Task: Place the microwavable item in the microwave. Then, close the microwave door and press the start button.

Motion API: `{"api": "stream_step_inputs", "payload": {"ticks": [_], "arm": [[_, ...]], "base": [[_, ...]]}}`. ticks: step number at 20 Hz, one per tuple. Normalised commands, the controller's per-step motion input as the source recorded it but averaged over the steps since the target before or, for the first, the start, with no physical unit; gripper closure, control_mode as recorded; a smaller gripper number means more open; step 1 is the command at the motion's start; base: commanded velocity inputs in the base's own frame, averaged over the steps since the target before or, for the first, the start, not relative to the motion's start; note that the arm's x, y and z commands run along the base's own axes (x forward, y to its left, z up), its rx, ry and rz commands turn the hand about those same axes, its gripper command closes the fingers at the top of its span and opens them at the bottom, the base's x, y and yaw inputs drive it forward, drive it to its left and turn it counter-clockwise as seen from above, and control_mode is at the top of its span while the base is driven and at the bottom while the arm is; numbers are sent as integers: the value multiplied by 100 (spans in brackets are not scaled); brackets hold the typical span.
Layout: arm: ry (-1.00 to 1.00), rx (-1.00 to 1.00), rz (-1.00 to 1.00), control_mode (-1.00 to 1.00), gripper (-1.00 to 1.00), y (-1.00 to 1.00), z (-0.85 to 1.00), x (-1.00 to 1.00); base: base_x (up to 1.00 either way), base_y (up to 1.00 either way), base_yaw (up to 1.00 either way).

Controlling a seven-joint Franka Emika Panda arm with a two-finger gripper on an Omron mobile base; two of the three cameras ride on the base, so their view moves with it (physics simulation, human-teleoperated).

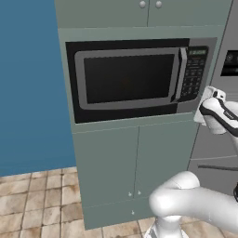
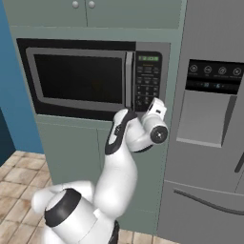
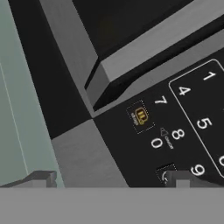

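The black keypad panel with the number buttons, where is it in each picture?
Left base view: black keypad panel, upper right, right of the vertical bar handle.
Right base view: upper middle, above the robot's hand.
Hand view: lower right, digits up close.
Shared landmark: the handle beside it.

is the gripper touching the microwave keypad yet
Cannot tell. In the hand view the open gripper sits very close to the keypad panel, one fingertip overlapping it, but no gap or contact shows plainly.

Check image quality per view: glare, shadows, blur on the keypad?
Left base view: flat rendered light, no glare on the microwave door, keypad panel too small to read. Right base view: same flat light, keypad legends soft. Hand view: close and rolled, digits legible, edges slightly soft; gripper fingertips at the bottom.
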Motion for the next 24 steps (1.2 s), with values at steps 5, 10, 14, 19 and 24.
{"api": "stream_step_inputs", "payload": {"ticks": [5,10,14,19,24], "arm": [[0,1,1,-100,-100,-1,0,38],[0,1,0,-100,-100,-8,-7,33],[0,0,0,-100,-100,-8,-12,24],[0,0,0,-100,-100,-8,-17,21],[0,0,0,-100,-100,-2,-22,27]], "base": [[0,0,0],[0,0,0],[0,0,0],[0,0,0],[0,0,0]]}}
